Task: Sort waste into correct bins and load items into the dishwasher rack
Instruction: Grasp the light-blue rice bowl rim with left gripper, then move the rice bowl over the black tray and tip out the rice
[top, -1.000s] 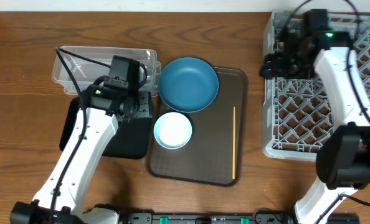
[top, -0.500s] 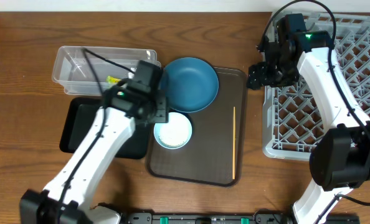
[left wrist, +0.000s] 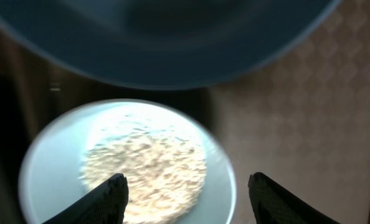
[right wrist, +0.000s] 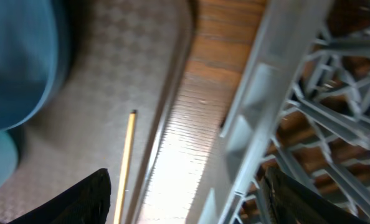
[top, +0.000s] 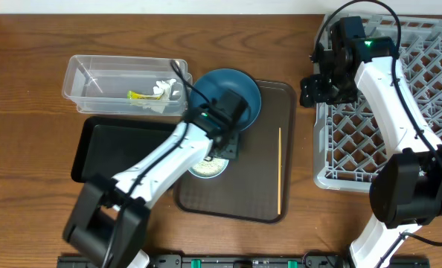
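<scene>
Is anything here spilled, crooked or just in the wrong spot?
Nothing looks spilled. The small pale blue bowl holds loose white grains, all inside it. The dark blue dish overhangs the far-left corner of the brown serving tray rather than sitting fully within it.

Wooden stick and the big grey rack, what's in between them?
Nothing loose. From overhead, between the wooden stick and the grey rack there is only the brown tray's raised edge, then a bare strip of wooden table.

No readable text, label, brand, number or sign shows anywhere.
</scene>
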